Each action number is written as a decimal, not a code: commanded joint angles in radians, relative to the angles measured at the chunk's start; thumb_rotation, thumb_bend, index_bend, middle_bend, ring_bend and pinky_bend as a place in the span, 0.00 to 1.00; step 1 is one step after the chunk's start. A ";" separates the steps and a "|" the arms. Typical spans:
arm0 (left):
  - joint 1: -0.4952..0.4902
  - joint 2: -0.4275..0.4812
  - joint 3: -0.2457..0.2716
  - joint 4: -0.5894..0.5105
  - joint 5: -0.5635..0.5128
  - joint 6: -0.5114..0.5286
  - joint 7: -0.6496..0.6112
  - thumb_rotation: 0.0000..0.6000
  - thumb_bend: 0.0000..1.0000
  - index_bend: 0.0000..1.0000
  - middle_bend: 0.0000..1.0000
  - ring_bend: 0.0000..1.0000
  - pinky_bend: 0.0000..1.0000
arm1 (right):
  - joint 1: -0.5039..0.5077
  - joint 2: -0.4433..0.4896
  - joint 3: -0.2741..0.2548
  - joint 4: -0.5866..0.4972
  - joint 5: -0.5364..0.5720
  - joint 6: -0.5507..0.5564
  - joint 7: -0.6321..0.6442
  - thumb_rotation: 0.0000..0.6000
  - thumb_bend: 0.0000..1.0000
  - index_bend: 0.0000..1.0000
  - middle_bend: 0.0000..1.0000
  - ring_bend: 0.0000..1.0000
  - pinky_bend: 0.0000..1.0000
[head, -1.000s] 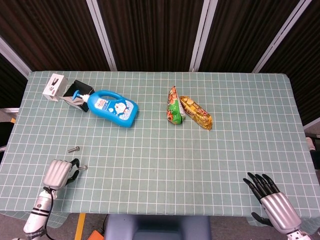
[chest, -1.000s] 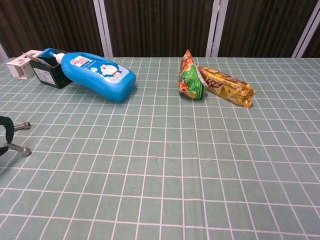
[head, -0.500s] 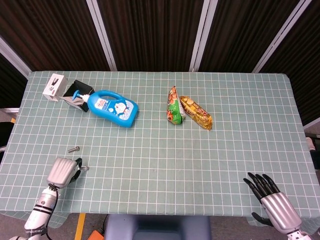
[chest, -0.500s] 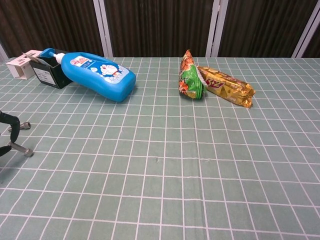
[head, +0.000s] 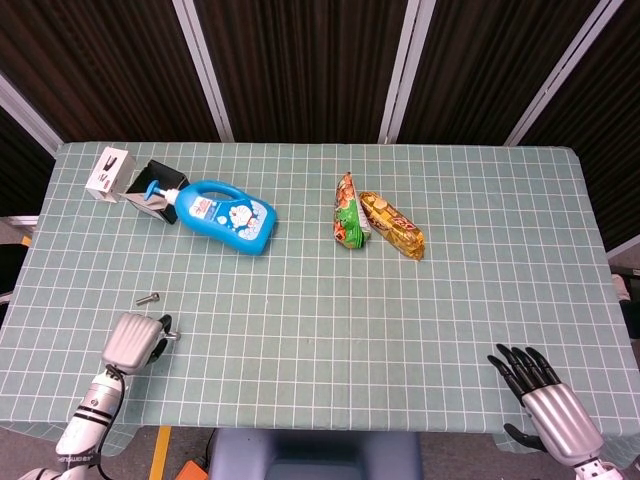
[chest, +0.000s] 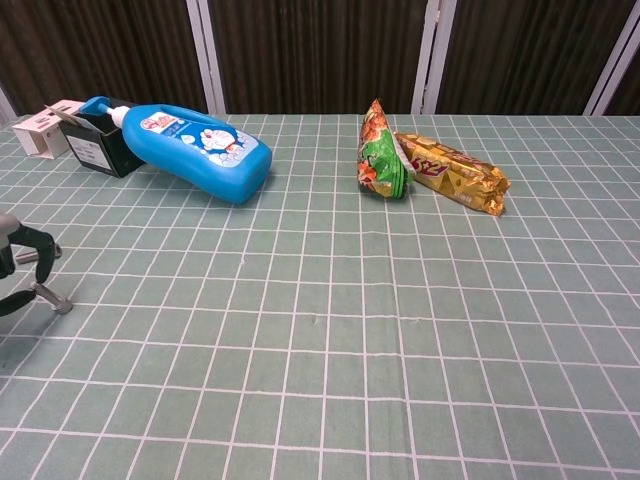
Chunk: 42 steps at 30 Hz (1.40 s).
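My left hand hovers at the near left of the green checked table. In the chest view the left hand shows only at the left edge, its dark fingers arched over a small metal bolt that lies on the cloth. Finger and thumb stand apart on either side of the bolt; no grip shows. A second bolt lies a little farther out. My right hand hovers at the near right corner, fingers spread, holding nothing.
A blue bottle lies on its side at the back left, leaning on a black box; a white box sits beside it. A green snack bag and a gold one lie at the back centre.
My left hand has crept right and slightly farther onto the table, bringing its fingers around the near bolt. The right hand has stayed put.
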 joint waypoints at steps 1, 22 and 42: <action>-0.003 -0.001 0.000 -0.005 0.001 0.000 0.003 1.00 0.42 0.50 1.00 1.00 1.00 | 0.000 0.000 0.001 0.000 0.001 0.001 0.000 1.00 0.27 0.00 0.00 0.00 0.00; 0.005 0.030 -0.022 -0.005 0.004 0.065 -0.047 1.00 0.42 0.40 1.00 1.00 1.00 | -0.001 -0.004 0.005 -0.003 0.011 -0.004 -0.012 1.00 0.27 0.00 0.00 0.00 0.00; -0.051 -0.187 -0.110 0.470 -0.135 -0.062 -0.379 1.00 0.35 0.50 1.00 1.00 1.00 | 0.002 -0.017 0.010 -0.004 0.028 -0.023 -0.036 1.00 0.27 0.00 0.00 0.00 0.00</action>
